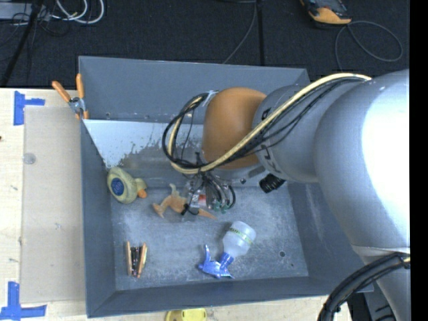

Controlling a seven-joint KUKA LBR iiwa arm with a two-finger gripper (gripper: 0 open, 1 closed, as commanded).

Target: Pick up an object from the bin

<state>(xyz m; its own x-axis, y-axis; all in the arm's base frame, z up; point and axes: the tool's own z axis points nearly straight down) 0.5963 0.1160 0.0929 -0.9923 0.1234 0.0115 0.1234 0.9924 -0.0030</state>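
Four loose things in the grey metal bin (200, 85), one of each kind. Item one: yellowish round object with a blue-green face (122, 185), on the left of the floor. Item two: tan-orange toy figure (168, 206), mid-floor. Item three: small brown clip-like piece (136, 259), near-left corner, long axis running toward the near wall. Item four: pale translucent bottle with a blue end (231, 246), near-centre, lying on its side. Gripper (199, 202): low over the floor at the toy figure's right end; contact cannot be told. Jaws: spread or pressed together, cannot tell. Figure's long axis runs left to right across the view, its bulk extending leftward from the gripper.
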